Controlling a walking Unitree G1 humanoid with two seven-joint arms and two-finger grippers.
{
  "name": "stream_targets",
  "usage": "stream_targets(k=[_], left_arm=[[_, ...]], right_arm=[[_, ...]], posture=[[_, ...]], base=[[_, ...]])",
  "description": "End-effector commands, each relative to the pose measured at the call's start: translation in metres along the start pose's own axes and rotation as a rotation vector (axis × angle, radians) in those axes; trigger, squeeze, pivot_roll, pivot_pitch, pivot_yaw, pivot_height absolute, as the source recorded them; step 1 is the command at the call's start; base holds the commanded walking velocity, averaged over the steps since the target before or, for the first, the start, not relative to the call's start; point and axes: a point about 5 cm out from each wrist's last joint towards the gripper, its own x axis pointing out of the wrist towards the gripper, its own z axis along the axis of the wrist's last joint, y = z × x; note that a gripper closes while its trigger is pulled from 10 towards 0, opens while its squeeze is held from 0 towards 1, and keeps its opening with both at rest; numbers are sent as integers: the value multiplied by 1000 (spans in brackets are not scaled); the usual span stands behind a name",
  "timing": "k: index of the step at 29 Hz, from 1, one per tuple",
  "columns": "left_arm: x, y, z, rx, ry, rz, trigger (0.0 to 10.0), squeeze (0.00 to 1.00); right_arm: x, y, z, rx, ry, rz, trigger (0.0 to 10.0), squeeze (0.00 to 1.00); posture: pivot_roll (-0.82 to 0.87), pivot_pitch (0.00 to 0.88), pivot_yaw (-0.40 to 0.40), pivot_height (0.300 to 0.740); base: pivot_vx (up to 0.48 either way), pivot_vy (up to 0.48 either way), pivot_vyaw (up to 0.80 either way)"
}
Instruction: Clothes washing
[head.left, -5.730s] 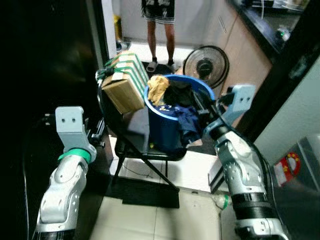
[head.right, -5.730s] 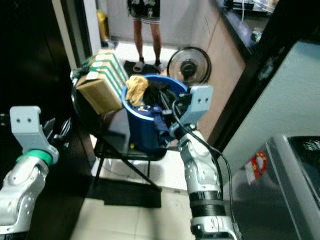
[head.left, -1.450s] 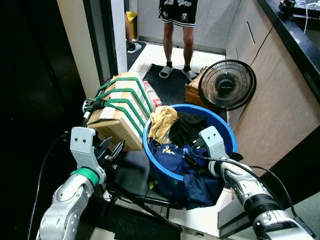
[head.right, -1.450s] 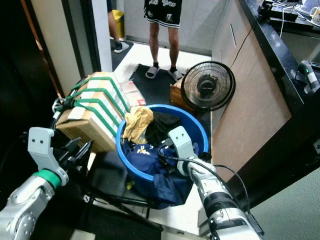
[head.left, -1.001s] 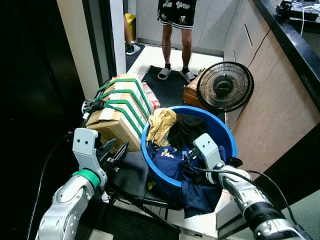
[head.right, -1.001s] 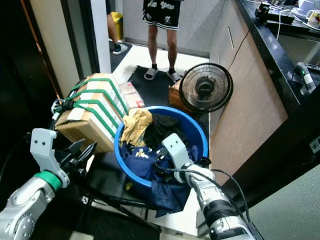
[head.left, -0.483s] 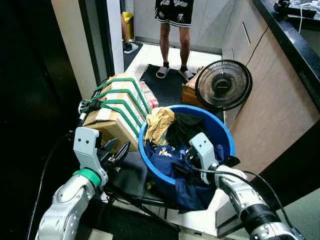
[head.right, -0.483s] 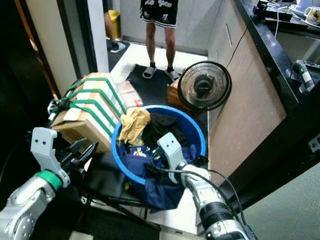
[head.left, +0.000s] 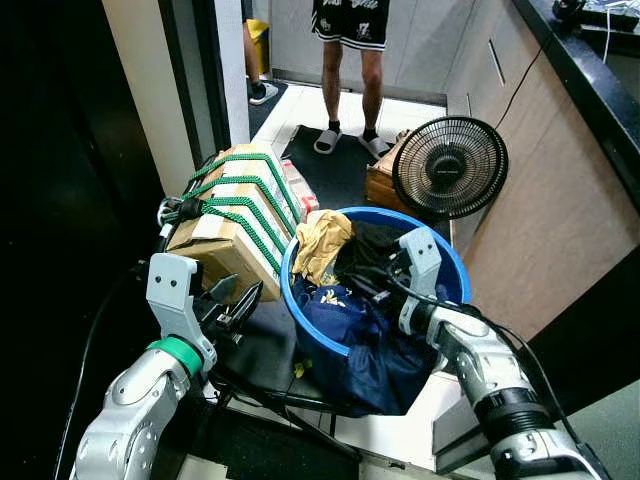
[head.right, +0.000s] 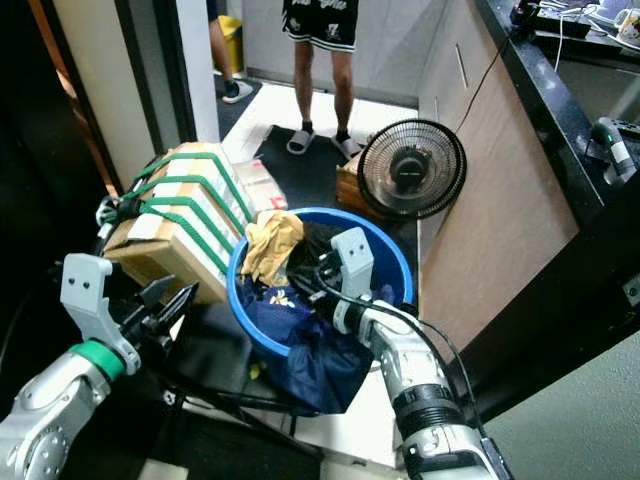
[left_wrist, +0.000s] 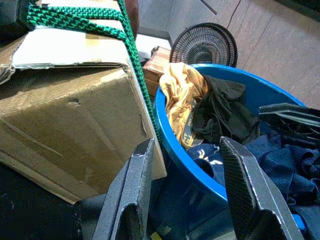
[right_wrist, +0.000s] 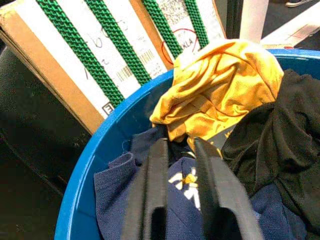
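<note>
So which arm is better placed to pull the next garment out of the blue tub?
Probably the right. The right gripper is already over the clothes inside the blue tub, its fingers nearly together just above the navy garment. The left gripper hangs open outside the tub, beside the cardboard box.

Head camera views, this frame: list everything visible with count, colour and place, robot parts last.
Basin: one, blue, on the black chair, holding clothes.
Yellow garment: one, at the basin's rim next to the box.
Black garment: one, beside the yellow one.
Navy garment: one, spilling over the basin's near rim.
Cardboard box: one, brown, wrapped in green straps, leaning beside the basin.
Chair: one, black, under the basin.
Fan: one, black, on the floor behind the basin.
Persons: two, legs in sandals, standing in the background.
Left gripper: open, near the box and the basin's rim.
Right gripper: fingers nearly together, over the clothes in the basin.
</note>
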Motion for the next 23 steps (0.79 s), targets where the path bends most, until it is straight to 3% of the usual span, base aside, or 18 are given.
stream_targets(k=[1,2,3,4,5,10,15,17,23], left_arm=[[-2,-1,-2,-1,14,-12,10000,0],[-2,-1,-2,0,14,-14,10000,0],[-3,-1,-1,1,14,-16,10000,0],[-3,-1,-1,1,14,-16,10000,0],[-3,-1,-1,1,15,-19,10000,0],[-5,-2,-1,0,15,-28,10000,0],[-7,-3,0,-2,12,-35,10000,0],[-8,-3,0,-5,9,-37,10000,0],[-8,-4,2,-16,-5,-54,10000,0]], right_arm=[[0,0,-1,12,5,-4,0,0],[0,2,-2,-13,17,9,0,0],[-1,3,-6,-36,34,1,4118,0],[-1,3,-6,-36,34,1,4118,0],[-1,4,-10,-38,47,4,10000,1000],[-7,4,-18,-52,62,-15,10000,1000],[-23,1,-21,-16,-27,-66,10000,1000],[-37,-2,-22,21,-111,-121,10000,1000],[-49,1,-25,62,-171,-132,10000,1000]], posture=[[148,65,15,740],[151,66,13,740],[151,66,13,740],[151,66,13,740],[154,65,12,740],[157,65,10,740],[157,65,10,740],[160,65,11,740],[158,63,14,740]], base=[[0,0,0],[0,0,0],[0,0,0],[0,0,0],[0,0,0],[0,0,0],[0,0,0],[0,0,0],[0,0,0]])
